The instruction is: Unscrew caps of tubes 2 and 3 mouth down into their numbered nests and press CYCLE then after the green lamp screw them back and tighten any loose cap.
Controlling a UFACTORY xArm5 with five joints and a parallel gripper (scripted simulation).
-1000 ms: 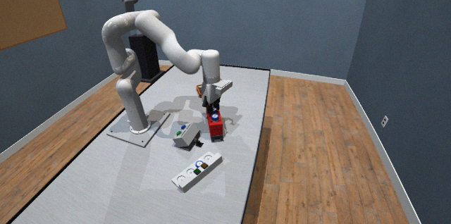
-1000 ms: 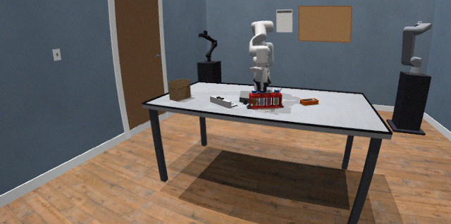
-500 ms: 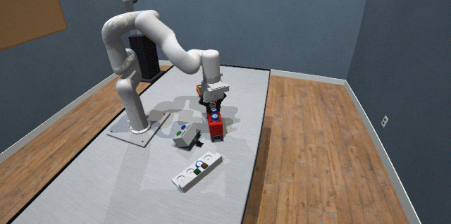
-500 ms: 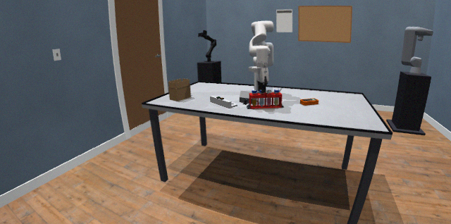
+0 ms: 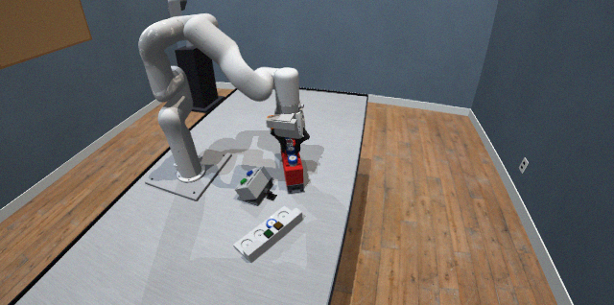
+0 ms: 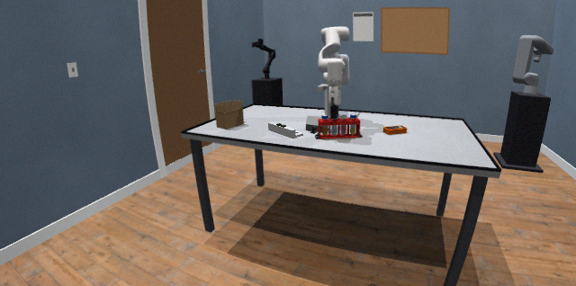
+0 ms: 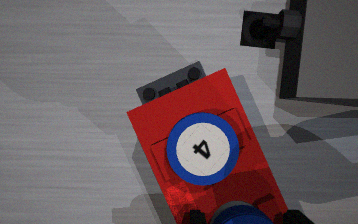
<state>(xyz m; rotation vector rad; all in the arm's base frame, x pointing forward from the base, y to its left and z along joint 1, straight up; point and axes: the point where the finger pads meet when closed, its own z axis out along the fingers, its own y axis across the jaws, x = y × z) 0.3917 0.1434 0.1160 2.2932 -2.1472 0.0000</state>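
Grey table [image 5: 144, 247], gripper [image 7: 242, 216] apparently around blue cap [image 7: 240, 212]

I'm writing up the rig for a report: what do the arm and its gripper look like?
The arm is glossy white, built of rounded tubular links with bulbous joints, standing on a flat grey base plate. The gripper has a pale boxy body and black fingers. No cables, sleeves or markings are visible.

Grey key housing [image 5: 253, 184] stood close beside red tube rack [image 5: 294, 175]; white cap tray [image 5: 269, 233] lay apart, open counter [image 5: 120, 247] between.
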